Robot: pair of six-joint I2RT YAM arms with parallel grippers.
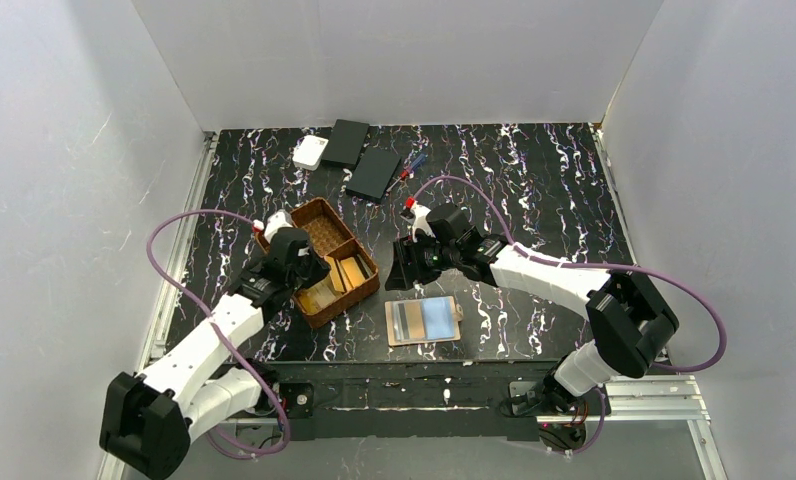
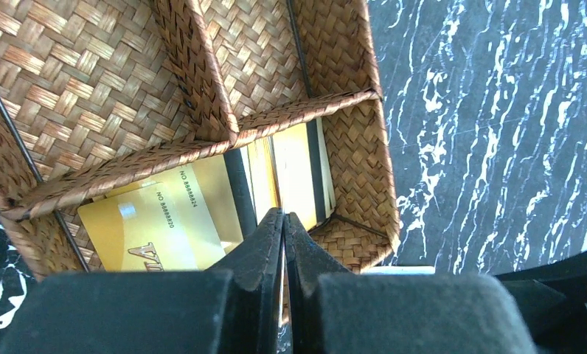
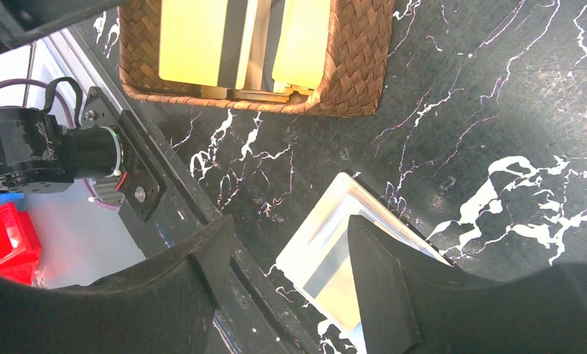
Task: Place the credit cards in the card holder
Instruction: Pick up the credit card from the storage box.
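Note:
Several gold credit cards (image 2: 158, 221) lie and lean in the near compartment of the brown woven tray (image 2: 349, 184). My left gripper (image 2: 283, 214) reaches into that compartment, shut on the edge of one upright card (image 2: 278, 177). From above, this gripper (image 1: 309, 272) is over the tray (image 1: 304, 212). The tan card holder (image 1: 424, 320) lies open and flat near the front edge, with a card showing in its clear pockets. My right gripper (image 1: 406, 265) hovers open just behind the holder; the holder (image 3: 327, 251) shows between and below its spread fingers (image 3: 290, 236), which hold nothing.
A white box (image 1: 310, 152), two flat black boxes (image 1: 346, 142) (image 1: 374, 172) and a screwdriver (image 1: 411, 165) lie at the back of the table. The tray (image 3: 357, 66) with its cards (image 3: 195, 37) sits beyond the right gripper. The left arm's base (image 3: 47, 147) stands at the table's near edge.

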